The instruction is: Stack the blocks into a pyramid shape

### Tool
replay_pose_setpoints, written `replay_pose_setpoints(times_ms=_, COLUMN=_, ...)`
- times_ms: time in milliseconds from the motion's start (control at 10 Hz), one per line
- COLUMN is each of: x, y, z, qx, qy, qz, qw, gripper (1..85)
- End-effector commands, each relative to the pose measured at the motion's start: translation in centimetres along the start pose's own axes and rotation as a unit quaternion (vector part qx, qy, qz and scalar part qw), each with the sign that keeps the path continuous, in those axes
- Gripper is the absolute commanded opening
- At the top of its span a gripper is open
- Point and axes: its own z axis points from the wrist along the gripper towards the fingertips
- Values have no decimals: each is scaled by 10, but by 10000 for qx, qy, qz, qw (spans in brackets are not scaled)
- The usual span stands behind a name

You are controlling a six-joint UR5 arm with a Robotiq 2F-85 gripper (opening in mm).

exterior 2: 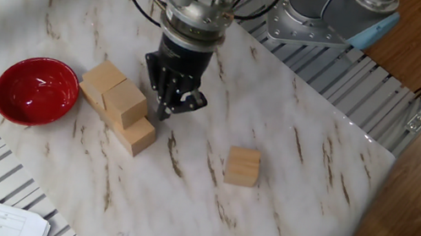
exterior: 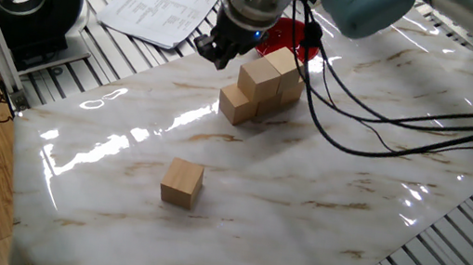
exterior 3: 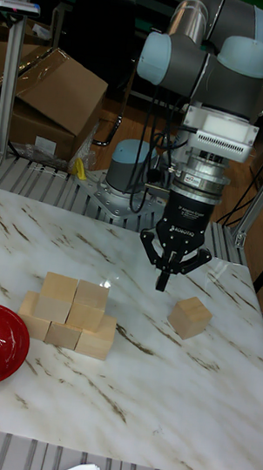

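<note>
i see my gripper hanging empty with fingers nearly closed just beside the five stacked blocks, and the loose block i need lies apart on the table at about four o'clock from the fingers in the tall view.

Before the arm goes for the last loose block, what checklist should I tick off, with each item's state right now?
1. Gripper holds nothing: ok; no block between its fingers.
2. Jaws spread enough to take a block: not yet; fingertips look close together.
3. Loose block stands alone with free sides: ok.
4. Stack has three below and two above: ok.
5. Top of the stack is free for the last block: ok.
6. Red bowl is off the path to the loose block: ok; it sits on the stack's far side.
</note>
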Motion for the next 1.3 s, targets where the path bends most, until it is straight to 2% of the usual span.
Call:
replay_pose_setpoints(times_ms=0, x=4, y=4, z=2, qx=-59, qy=46, qz=25, qw=10000, gripper=10)
replay_pose_setpoints(times_ms=200, x=3, y=4, z=2, qx=-55, qy=23, qz=-200, qw=9998, gripper=10)
replay_pose_setpoints(times_ms=300, x=7, y=0, z=2, qx=18, qy=102, qz=-360, qw=9993, gripper=10)
replay_pose_setpoints(times_ms=500, x=23, y=-16, z=0, qx=288, qy=432, qz=-636, qw=9966, gripper=10)
replay_pose_setpoints(times_ms=600, x=26, y=-20, z=0, qx=362, qy=507, qz=-893, qw=9941, gripper=10)
replay_pose_setpoints(times_ms=800, x=30, y=-26, z=-1, qx=458, qy=606, qz=-990, qw=9922, gripper=10)
replay_pose_setpoints(times_ms=900, x=31, y=-22, z=-1, qx=384, qy=617, qz=-992, qw=9924, gripper=10)
replay_pose_setpoints(times_ms=1000, x=31, y=-29, z=-2, qx=510, qy=637, qz=-1032, qw=9913, gripper=10)
replay_pose_setpoints(times_ms=1100, x=24, y=-32, z=-1, qx=579, qy=503, qz=-1038, qw=9916, gripper=10)
replay_pose_setpoints(times_ms=1200, x=26, y=-21, z=0, qx=384, qy=508, qz=-767, qw=9950, gripper=10)
